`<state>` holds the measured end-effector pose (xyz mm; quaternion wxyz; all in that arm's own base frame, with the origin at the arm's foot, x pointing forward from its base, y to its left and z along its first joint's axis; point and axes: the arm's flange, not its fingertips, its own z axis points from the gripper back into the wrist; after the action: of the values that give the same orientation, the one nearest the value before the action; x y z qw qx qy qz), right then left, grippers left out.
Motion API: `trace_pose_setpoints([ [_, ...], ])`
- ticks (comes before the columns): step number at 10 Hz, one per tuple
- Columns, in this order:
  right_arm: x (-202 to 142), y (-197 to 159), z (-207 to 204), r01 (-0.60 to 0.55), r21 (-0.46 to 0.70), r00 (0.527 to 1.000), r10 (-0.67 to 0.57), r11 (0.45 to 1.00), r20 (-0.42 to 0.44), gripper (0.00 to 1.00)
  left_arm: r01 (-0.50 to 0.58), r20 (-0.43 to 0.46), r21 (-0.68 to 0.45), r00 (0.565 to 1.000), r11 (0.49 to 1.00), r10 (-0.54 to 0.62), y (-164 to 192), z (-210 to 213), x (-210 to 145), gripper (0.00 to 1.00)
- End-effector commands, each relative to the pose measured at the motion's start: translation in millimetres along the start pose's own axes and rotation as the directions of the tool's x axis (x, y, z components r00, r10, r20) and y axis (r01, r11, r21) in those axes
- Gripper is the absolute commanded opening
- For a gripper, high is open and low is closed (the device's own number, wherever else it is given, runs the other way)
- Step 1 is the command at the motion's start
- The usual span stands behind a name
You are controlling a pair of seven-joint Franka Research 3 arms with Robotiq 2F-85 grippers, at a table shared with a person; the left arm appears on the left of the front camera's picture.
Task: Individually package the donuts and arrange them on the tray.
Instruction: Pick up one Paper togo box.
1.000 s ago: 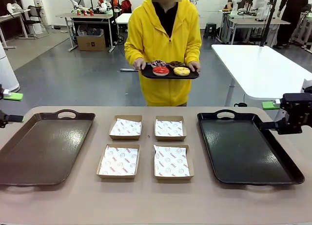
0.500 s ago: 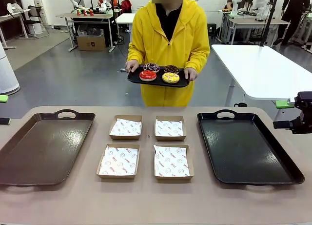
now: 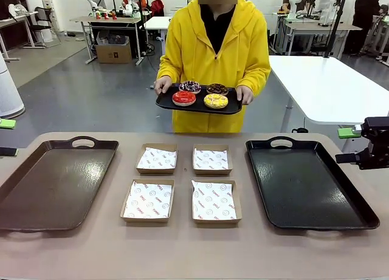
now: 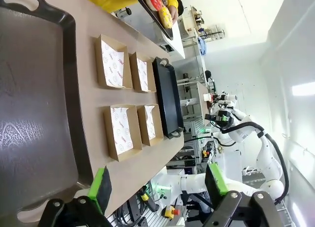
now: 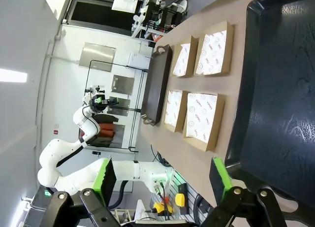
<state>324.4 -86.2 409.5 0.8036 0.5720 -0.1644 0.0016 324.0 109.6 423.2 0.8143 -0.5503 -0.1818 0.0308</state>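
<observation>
Several donuts, among them a red one point(image 3: 183, 98) and a yellow one point(image 3: 216, 101), lie on a small black tray point(image 3: 167, 102) that a person in a yellow hoodie holds beyond the table's far edge. The donuts point(image 4: 158, 0) also show at the top of the left wrist view. On the table lie a brown tray point(image 3: 55, 183) at the left and a black tray point(image 3: 307, 183) at the right. My left gripper point(image 3: 6, 137) hangs open at the left edge and my right gripper point(image 3: 345, 145) open at the right edge, both with nothing between their fingers.
Four paper-lined cardboard boxes, such as one at the front left point(image 3: 148, 200) and one at the back right point(image 3: 212, 159), sit in two rows between the trays. The brown tray point(image 4: 34, 113) lies under the left gripper point(image 4: 158, 183). The black tray point(image 5: 280, 89) lies under the right gripper point(image 5: 162, 178).
The person has come nearer to the table with the tray of donuts. Both grippers have drawn outward toward the picture's edges, still open.
</observation>
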Motion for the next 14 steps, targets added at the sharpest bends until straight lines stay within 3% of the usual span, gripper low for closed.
trace_pose_setpoints([
  [1, 1.0, -0.3, 0.1, -0.006, 0.017, 1.0, 0.006, 1.0, 0.01, 1.0, 0.007, 0.01, -0.018, 1.0, 1.0, -0.006, 0.4, 1.2, 0.7, 1.0],
  [14, 1.0, -0.3, 0.1, -0.006, 0.017, 1.0, 0.006, 1.0, 0.01, 1.0, 0.007, 0.01, -0.018, 1.0, 1.0, -0.006, 0.4, 1.2, 0.7, 1.0],
])
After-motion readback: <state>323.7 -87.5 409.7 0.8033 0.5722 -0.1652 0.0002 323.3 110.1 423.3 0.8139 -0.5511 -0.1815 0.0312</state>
